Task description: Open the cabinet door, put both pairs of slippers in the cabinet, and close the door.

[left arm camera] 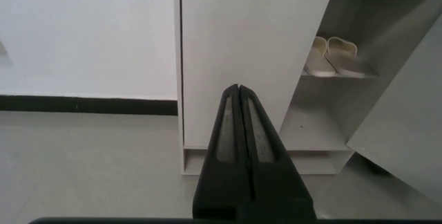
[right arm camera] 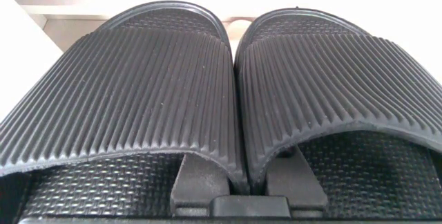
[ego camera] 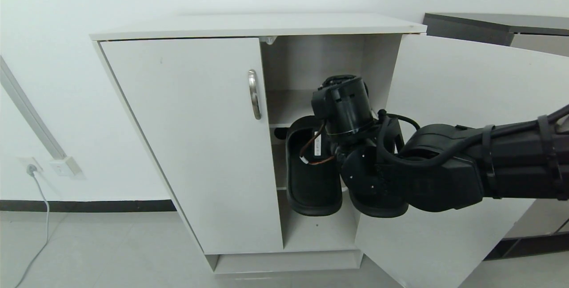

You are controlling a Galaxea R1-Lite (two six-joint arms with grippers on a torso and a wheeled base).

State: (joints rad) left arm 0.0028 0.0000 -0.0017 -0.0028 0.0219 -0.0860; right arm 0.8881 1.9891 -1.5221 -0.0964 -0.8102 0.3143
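My right fingers [right arm camera: 195,181] clench the black slippers [ego camera: 311,181] by their touching inner sides, at frame centre before the open cabinet [ego camera: 191,146]. My left fingers [left arm camera: 228,137] are pressed together, empty. Pale slippers [left arm camera: 336,52] sit on a cabinet shelf [left arm camera: 345,76], upper right.

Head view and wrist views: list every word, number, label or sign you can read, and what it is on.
No text is readable.
The white tag on the right arm wiring: print too small to read.
On the cabinet, black slippers and pale slippers: no print visible.
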